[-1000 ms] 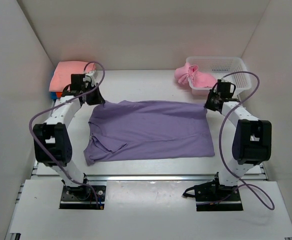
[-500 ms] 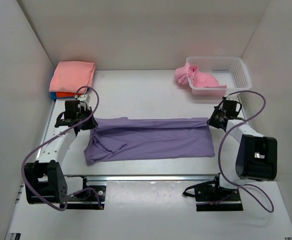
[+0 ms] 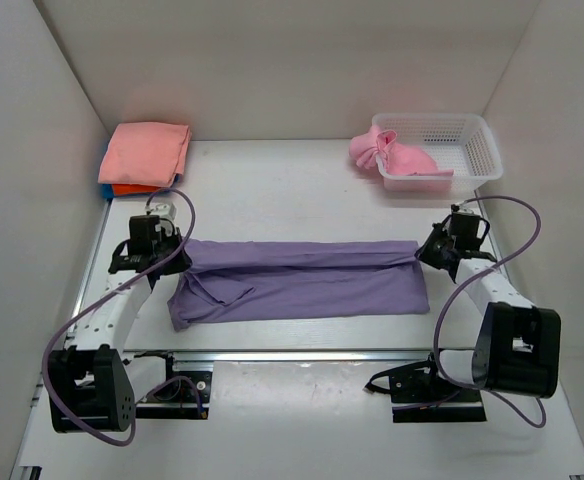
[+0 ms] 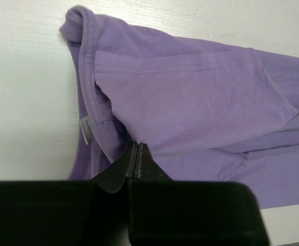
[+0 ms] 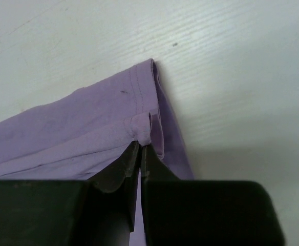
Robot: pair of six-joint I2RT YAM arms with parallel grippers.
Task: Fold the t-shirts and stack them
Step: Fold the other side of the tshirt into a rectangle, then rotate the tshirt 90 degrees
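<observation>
One lavender t-shirt (image 3: pixel 302 280) — its edge clamped in left fingers (image 4: pixel 123 170) and right fingers (image 5: pixel 123 165) — one pink tee (image 3: pixel 377 148), one basket (image 3: pixel 480 128).

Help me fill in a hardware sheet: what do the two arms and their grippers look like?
Both the left arm and right arm have white links, bulky black joint housings and black base plates. A purple cable loops loosely along each. The left gripper and right gripper have black, tapered, wedge-like fingers on a black body.
</observation>
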